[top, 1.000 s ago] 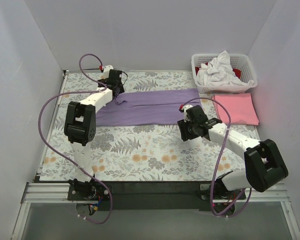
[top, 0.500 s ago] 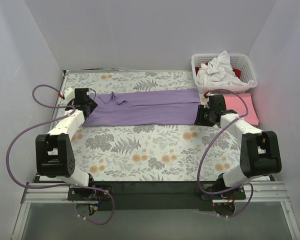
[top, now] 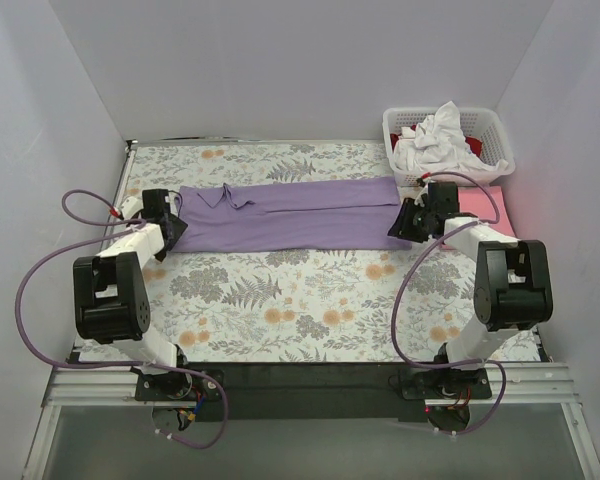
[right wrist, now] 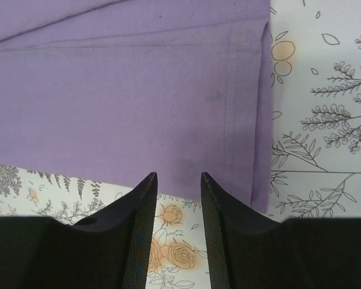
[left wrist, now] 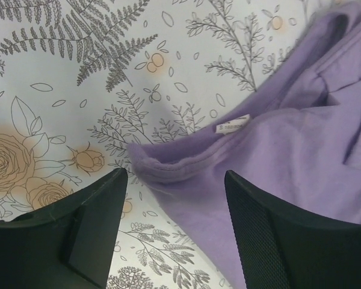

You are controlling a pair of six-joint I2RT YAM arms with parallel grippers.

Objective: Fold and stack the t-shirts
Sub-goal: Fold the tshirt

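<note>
Top external view: the lavender t-shirt (top: 290, 212) lies flat, folded into a long band across the far half of the floral cloth (top: 280, 300). The left gripper (top: 170, 222) sits at the band's left end, the right gripper (top: 402, 222) at its right end. A folded pink t-shirt (top: 485, 208) lies just right of the right gripper. The white lattice basket (top: 392, 130) holds a white t-shirt (top: 435, 140) and a red one (top: 474, 145).

Left wrist view: the left gripper (left wrist: 174, 180) is spread wide, with the shirt's collar rim and size label (left wrist: 233, 124) between and beyond its fingers.

Right wrist view: the right gripper (right wrist: 178, 180) shows a narrow gap, its tips at the shirt's near hemmed corner, gripping nothing.
</note>
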